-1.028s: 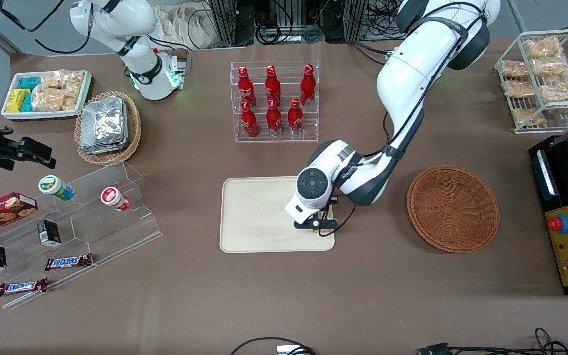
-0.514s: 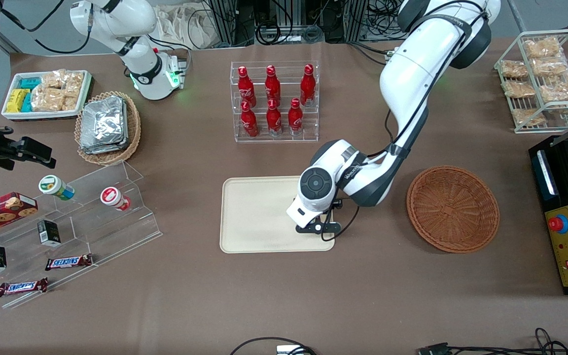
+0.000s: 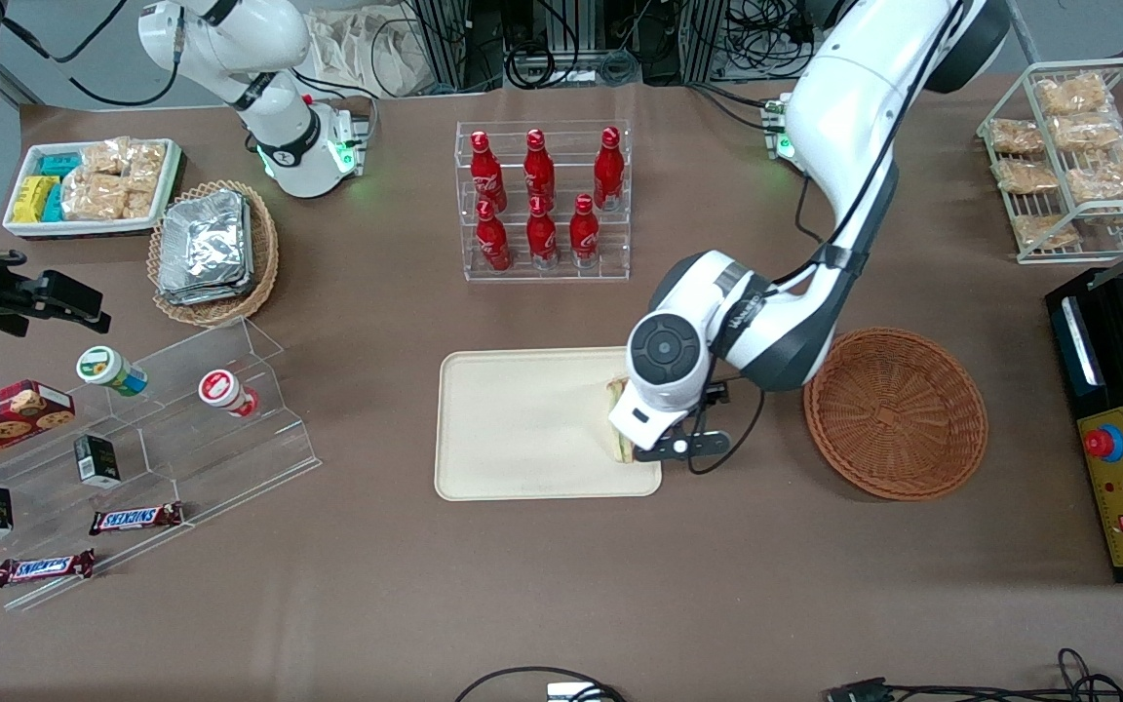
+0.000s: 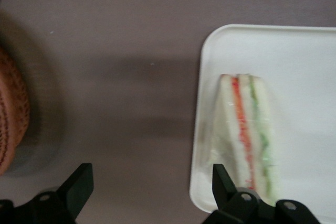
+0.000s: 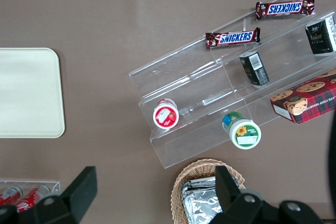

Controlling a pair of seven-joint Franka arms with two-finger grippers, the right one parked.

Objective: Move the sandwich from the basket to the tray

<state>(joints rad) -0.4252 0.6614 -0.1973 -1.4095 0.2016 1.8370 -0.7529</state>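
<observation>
One sandwich (image 4: 251, 135) lies on the tray (image 4: 304, 56); the gripper (image 4: 149, 182) hovers above, fingers spread.

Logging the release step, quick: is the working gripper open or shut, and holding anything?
Left gripper: open, holding nothing, above the cream tray's edge; the wrapped triangular sandwich lies on the tray.

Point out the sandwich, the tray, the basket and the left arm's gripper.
sandwich (image 4: 251, 135): left wrist view, orange-red filling stripe.
tray (image 3: 513, 419): front view, floor.
basket (image 3: 895, 413): front view, woven bottom.
gripper (image 4: 149, 184): left wrist view, gap between open jaws, above the tray's edge.
</observation>
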